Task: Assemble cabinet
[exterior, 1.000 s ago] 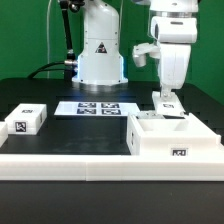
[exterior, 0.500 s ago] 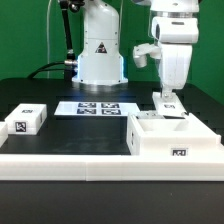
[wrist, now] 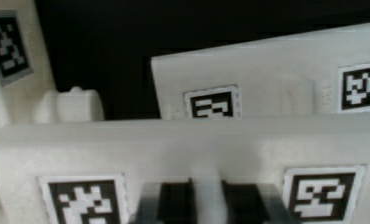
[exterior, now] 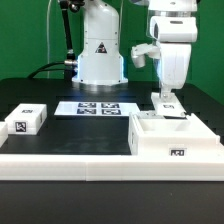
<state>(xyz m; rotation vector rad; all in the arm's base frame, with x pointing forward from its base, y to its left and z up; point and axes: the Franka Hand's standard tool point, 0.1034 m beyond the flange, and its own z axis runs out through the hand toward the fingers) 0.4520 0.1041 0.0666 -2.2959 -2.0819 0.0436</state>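
Cabinet (exterior: 160,142) sat at the exterior view's right, open top up, its front face tight behind the long white ledge (exterior: 70,165) that ran along the near edge of the tabletop (exterior: 40,95). And the hand (exterior: 167,106) was right down at the cabinet's far rim, fingers (wrist: 171,203) almost together, pinched on a thin white tagged panel (wrist: 182,150), with only a pale sliver showing between them. Room to move? Plenty toward the exterior view's left: bare black tabletop lay between the cabinet and the small white block (exterior: 27,120), with the marker board (exterior: 98,108) lying flat behind that gap. Count it up: one cabinet, one block, one marker board, one held panel, two arms (exterior: 165,60). Five tags showed in the wrist view.
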